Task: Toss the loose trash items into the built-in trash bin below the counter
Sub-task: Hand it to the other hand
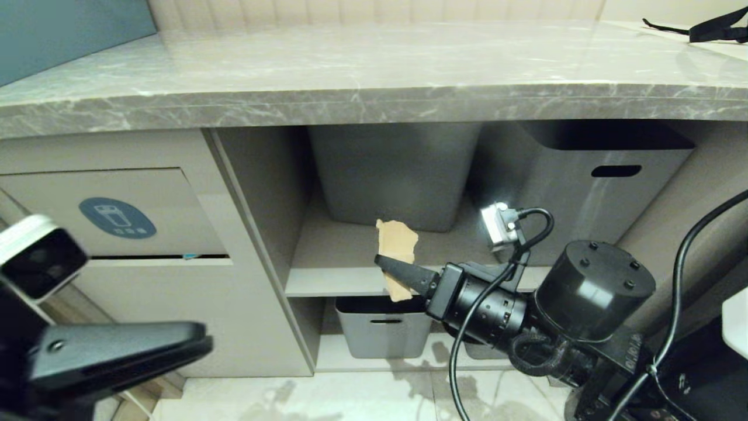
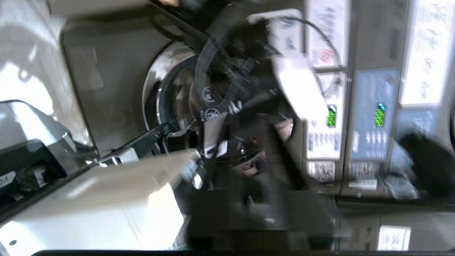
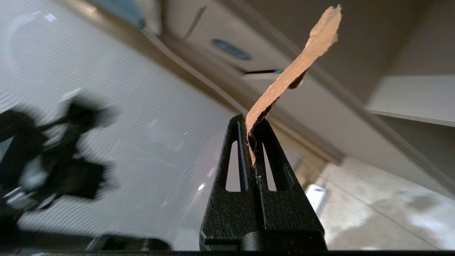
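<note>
A torn tan cardboard scrap [image 1: 397, 242] is clamped in my right gripper [image 1: 380, 261], which is shut on its lower edge and points left in front of the open shelves. In the right wrist view the scrap [image 3: 295, 67] rises from the closed black fingertips [image 3: 245, 124]. The built-in trash bin flap [image 1: 117, 213], beige with a blue oval sticker, is to the left of the scrap, below the grey marble counter [image 1: 374, 64]. A small teal edge [image 1: 190, 256] shows in the slot under the flap. My left gripper [image 1: 196, 346] hangs low at the left, below the flap.
Two grey tubs [image 1: 397, 175] [image 1: 602, 175] stand on the upper shelf [image 1: 333, 280] and a smaller one [image 1: 383, 330] below it. A black strapped bag [image 1: 713, 29] lies on the counter's far right. Pale tiled floor [image 1: 350, 397] runs in front.
</note>
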{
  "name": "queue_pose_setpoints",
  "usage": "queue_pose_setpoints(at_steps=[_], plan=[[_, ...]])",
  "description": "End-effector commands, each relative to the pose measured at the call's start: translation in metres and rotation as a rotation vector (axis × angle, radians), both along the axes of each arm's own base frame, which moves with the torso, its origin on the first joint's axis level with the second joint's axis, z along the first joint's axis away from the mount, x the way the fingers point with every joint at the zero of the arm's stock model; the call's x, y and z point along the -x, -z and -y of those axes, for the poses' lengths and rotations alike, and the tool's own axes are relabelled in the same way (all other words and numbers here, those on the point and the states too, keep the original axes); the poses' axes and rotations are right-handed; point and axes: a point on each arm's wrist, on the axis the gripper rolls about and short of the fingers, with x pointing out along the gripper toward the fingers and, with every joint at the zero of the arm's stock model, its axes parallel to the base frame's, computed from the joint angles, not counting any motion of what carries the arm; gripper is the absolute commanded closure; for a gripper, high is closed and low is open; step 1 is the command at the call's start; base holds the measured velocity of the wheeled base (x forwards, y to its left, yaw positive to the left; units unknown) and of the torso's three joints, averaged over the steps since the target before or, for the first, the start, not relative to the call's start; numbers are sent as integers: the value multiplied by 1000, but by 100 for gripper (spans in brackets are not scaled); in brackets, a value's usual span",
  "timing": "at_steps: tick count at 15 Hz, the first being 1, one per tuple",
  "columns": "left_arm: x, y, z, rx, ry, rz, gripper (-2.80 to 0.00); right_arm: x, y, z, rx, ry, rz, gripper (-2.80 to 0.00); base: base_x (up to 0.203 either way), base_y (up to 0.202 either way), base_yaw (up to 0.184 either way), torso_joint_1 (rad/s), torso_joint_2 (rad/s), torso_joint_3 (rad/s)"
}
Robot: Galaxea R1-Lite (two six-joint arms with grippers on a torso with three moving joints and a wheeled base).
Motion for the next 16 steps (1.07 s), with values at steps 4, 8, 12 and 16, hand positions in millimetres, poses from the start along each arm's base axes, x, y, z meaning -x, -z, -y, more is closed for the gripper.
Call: queue_pose_setpoints(at_steps=[4, 8, 12, 16], plan=[[-87, 47, 44, -44, 36, -141, -280, 7, -4, -9, -17, -138, 0, 0, 0, 0, 0, 0, 0, 0], [-110, 50, 61, -30, 56, -106, -280, 14, -6, -10, -21, -224, -10, 0, 0, 0, 0, 0, 0, 0], [-120, 53, 70, -23, 32, -73, -280, 26, -5, -17, -16, -308, -25, 0, 0, 0, 0, 0, 0, 0], [-116, 52, 79, -3, 54, -32, -280, 30, 1, -26, -4, -336, -42, 0, 0, 0, 0, 0, 0, 0]])
